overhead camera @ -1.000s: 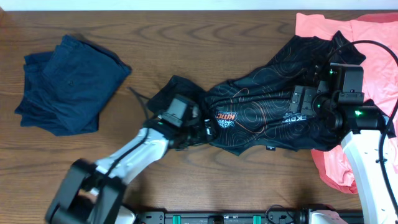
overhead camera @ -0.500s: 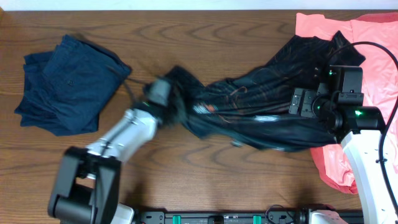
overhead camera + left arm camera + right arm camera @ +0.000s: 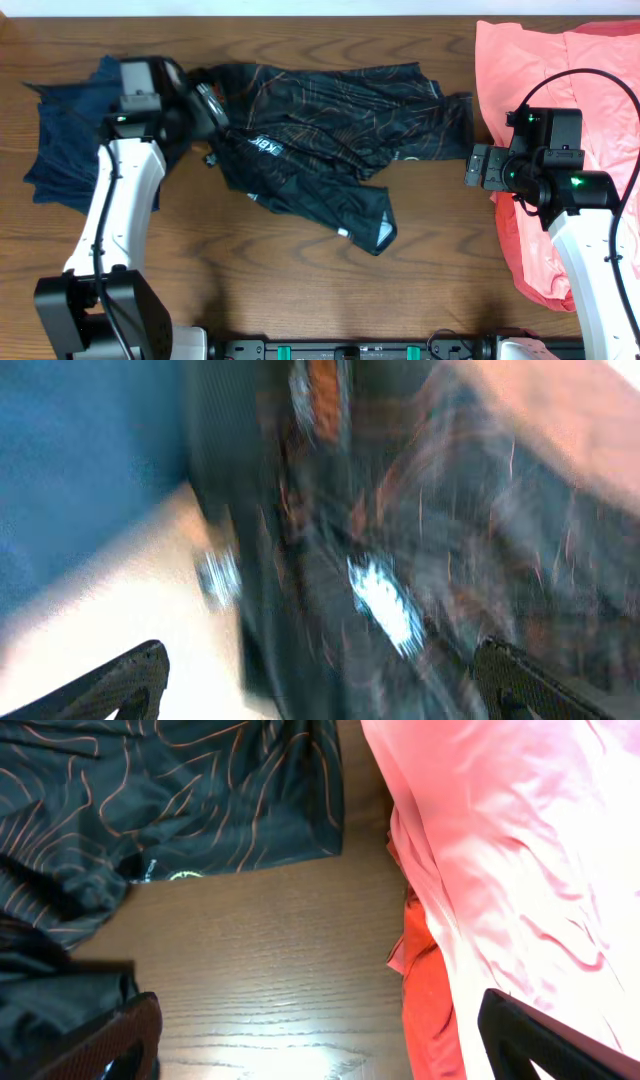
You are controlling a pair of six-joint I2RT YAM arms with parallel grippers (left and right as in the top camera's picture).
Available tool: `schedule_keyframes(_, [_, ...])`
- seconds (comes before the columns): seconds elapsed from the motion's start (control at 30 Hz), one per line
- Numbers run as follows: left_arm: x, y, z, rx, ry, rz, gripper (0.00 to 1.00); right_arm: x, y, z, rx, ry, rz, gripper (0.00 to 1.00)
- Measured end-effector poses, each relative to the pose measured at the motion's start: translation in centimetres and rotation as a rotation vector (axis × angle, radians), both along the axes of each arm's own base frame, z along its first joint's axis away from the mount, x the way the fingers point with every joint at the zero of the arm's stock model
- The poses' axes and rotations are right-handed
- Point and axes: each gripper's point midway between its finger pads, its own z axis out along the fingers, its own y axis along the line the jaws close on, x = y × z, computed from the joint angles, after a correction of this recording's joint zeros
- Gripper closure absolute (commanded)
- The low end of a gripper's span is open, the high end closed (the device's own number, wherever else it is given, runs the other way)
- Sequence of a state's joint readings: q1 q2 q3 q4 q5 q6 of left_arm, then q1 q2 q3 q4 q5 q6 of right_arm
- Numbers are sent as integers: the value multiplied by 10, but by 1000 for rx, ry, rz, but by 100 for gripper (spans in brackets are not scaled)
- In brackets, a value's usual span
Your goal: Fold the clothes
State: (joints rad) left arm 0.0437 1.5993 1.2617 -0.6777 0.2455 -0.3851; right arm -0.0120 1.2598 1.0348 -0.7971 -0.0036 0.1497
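Black shirt (image 3: 400,560), blurred in left-wrist view

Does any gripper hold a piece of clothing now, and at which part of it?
Nothing is held. The right gripper is open over the table; the left gripper is open too, fingers spread wide over the black shirt near its left end.

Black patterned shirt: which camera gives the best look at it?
The overhead view. It shows the whole black shirt spread on the table between the navy garment and the pink garment. The left wrist view shows only a blurred close-up of its fabric; the right wrist view catches just one edge.
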Motion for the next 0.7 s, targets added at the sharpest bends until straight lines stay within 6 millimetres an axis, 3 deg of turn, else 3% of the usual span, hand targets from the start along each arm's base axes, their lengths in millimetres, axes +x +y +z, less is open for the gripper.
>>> schedule_keyframes(0.17, [-65, -60, -21, -85, 261, -132, 2, -1, 0, -1, 0, 6, 0, 1])
schedule_keyframes(0.33, [-101, -114, -51, -116, 349, -217, 2, -1, 0, -1, 0, 7, 0, 1])
schedule_keyframes(0.5, [-121, -156, -92, -151, 337, -235, 5, -4, 0, -2, 0, 18, 0, 1])
schedule_keyframes(0.7, [-116, -179, -114, -176, 249, -214, 13, -6, 0, -4, 0, 29, 0, 1])
